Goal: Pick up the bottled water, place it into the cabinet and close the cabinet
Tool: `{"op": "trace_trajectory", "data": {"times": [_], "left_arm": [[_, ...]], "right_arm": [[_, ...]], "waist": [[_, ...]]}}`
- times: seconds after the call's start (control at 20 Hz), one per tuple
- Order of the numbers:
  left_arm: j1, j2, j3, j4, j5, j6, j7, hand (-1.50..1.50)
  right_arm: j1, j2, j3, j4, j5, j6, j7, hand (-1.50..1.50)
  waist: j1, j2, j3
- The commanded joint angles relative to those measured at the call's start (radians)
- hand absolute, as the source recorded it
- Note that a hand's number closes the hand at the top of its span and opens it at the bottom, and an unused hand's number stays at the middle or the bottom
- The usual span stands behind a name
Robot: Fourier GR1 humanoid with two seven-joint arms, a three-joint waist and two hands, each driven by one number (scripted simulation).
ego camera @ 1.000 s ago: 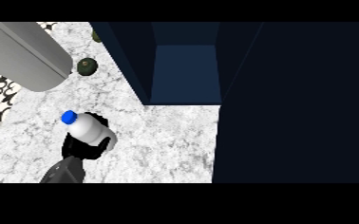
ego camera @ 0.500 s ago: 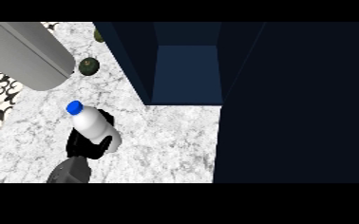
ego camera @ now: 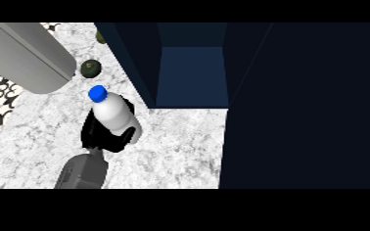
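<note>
The bottled water (ego camera: 114,112) is white with a blue cap (ego camera: 98,94) and leans with its cap to the upper left. My left hand is shut on it from below, over the marble counter (ego camera: 180,142). The dark blue cabinet (ego camera: 192,73) stands open just right of the bottle, and its inside looks bare. Its door (ego camera: 296,107) hangs open as a wide dark panel on the right. My right hand does not show; a grey object stands at the upper left.
A dark green round item (ego camera: 90,67) lies on the counter above the bottle, and another (ego camera: 100,36) sits by the cabinet's left wall. A patterned strip (ego camera: 9,95) runs along the left edge.
My left hand has carried the bottle up and to the right, closer to the cabinet's opening. The bottle now looks larger and nearer to the view.
</note>
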State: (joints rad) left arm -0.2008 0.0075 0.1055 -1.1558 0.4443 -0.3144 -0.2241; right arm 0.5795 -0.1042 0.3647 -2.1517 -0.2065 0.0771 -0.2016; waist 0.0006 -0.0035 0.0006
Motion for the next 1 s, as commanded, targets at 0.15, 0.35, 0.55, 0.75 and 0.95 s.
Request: {"op": "trace_trajectory", "data": {"times": [0.15,0.35,0.55,0.75,0.95], "left_arm": [[-0.072,-0.007,-0.215,-0.122,0.027,0.277,0.029,1.5],[-0.133,-0.007,-0.303,-0.144,0.019,0.436,0.045,1.5],[-0.308,-0.006,-0.27,-0.057,0.013,0.505,0.082,1.5],[-0.314,-0.005,-0.337,-0.051,-0.097,0.597,0.026,1.5],[-0.369,0.003,-0.334,-0.04,-0.14,0.632,0.092,1.5]], "right_arm": [[-0.009,0.006,0.029,0.015,0.005,-0.014,-0.003,-1.5],[0.024,0.014,0.056,0.091,0.038,0.001,-0.115,-1.5],[0.02,-0.024,0.029,0.001,-0.007,0.006,-0.03,-1.5],[-0.019,0.007,0.035,0.083,0.002,0.006,-0.07,-1.5],[-0.044,-0.004,0.005,0.074,-0.019,0.002,-0.031,-1.5]], "waist": [[-0.008,0.002,0.0],[-0.011,0.002,0.0],[-0.021,0.004,0.0],[-0.031,0.006,0.001],[-0.039,0.009,0.001]]}}
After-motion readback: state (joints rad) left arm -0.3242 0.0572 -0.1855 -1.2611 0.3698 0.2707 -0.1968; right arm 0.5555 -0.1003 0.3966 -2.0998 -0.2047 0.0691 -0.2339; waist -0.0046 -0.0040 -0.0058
